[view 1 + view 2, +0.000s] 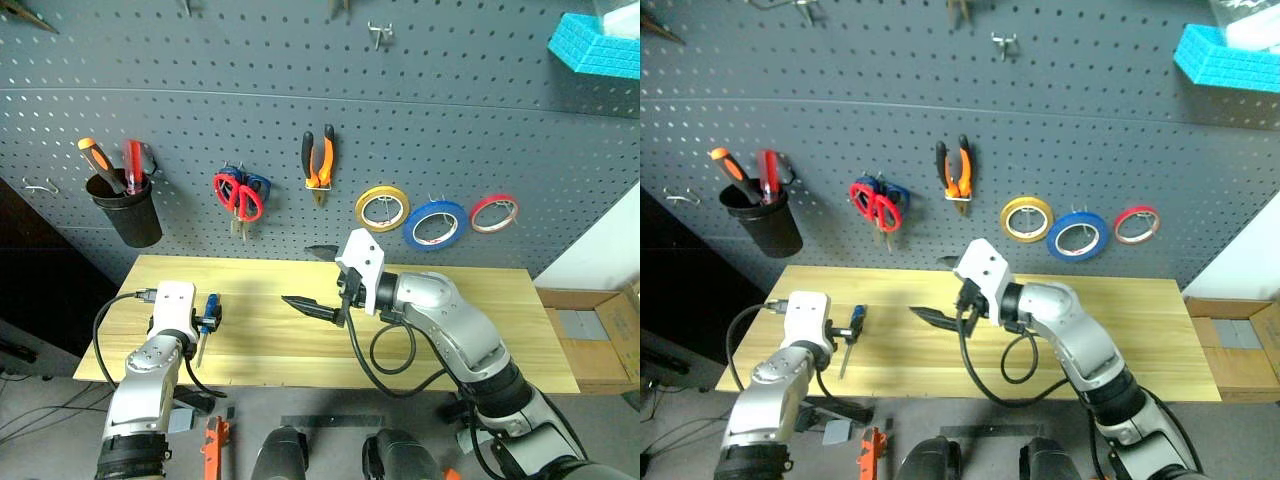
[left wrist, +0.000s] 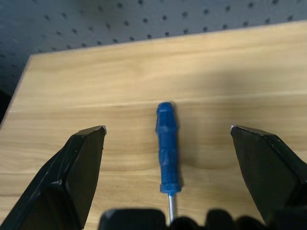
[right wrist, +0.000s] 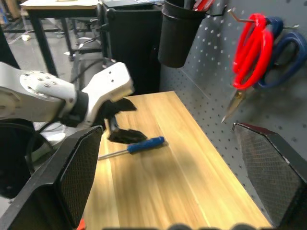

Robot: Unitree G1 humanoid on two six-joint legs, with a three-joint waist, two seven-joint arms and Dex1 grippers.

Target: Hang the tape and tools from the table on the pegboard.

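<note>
The blue tape [image 1: 436, 225], the red-handled scissors [image 1: 238, 197] and the orange-and-black pliers [image 1: 319, 163] all hang on hooks of the dark grey pegboard [image 1: 480, 120]. On the left part of the light-wood table [image 1: 470, 320] lies a blue-handled screwdriver [image 2: 167, 148]. My left gripper [image 2: 168, 128] is open, low over the table, one finger on each side of the screwdriver and clear of it. My right gripper [image 1: 296, 273] hovers open above the table's middle, pointing left toward the left hand, with nothing in it.
A black cup [image 1: 125, 205] with screwdrivers hangs on the board at the left. Blue-handled scissors [image 1: 257, 185] hang behind the red ones. A yellow roll [image 1: 381, 207] and a red roll [image 1: 494, 212] flank the blue tape. A cardboard box [image 1: 595, 340] stands right of the table.
</note>
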